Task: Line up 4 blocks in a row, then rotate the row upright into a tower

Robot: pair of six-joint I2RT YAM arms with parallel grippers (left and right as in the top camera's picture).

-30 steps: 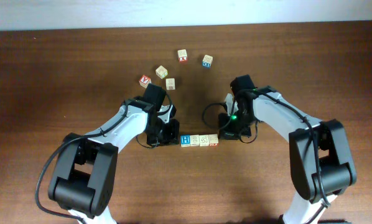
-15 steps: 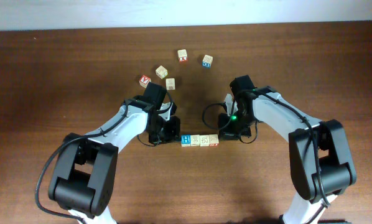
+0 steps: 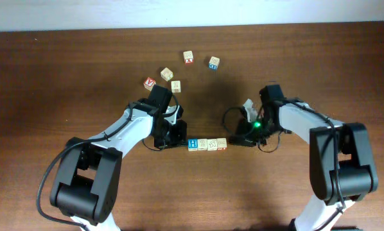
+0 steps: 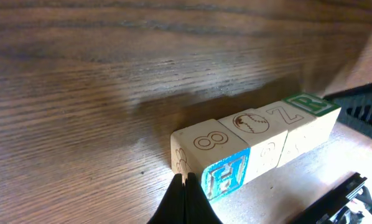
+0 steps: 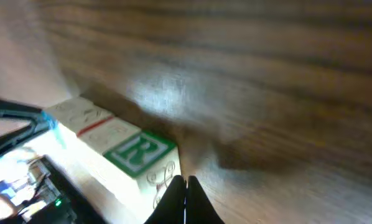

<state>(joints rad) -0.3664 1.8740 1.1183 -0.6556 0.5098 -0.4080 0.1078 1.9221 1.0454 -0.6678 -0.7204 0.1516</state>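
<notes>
Four pale wooden blocks lie in one tight row on the table. The blue H block (image 3: 192, 145) (image 4: 226, 173) is at the left end. Two faintly marked blocks (image 3: 203, 145) (image 3: 212, 145) fill the middle, and the green R block (image 3: 221, 144) (image 5: 139, 152) ends the row on the right. My left gripper (image 3: 183, 142) (image 4: 186, 182) is shut and empty, its tips against the H block's outer corner. My right gripper (image 3: 231, 142) (image 5: 181, 182) is also shut and empty, its tips touching the R block's end face.
Several loose cubes lie further back: a red-faced one (image 3: 149, 83), two pale ones (image 3: 167, 74) (image 3: 176, 86), another red-marked one (image 3: 188, 58) and a blue-outlined one (image 3: 214, 63). Both arms reach in low over the wooden table (image 3: 63, 96) from the front.
The right arm has swung out to the right, and its gripper now meets the row from the right end. The left gripper and the row have edged slightly right.
</notes>
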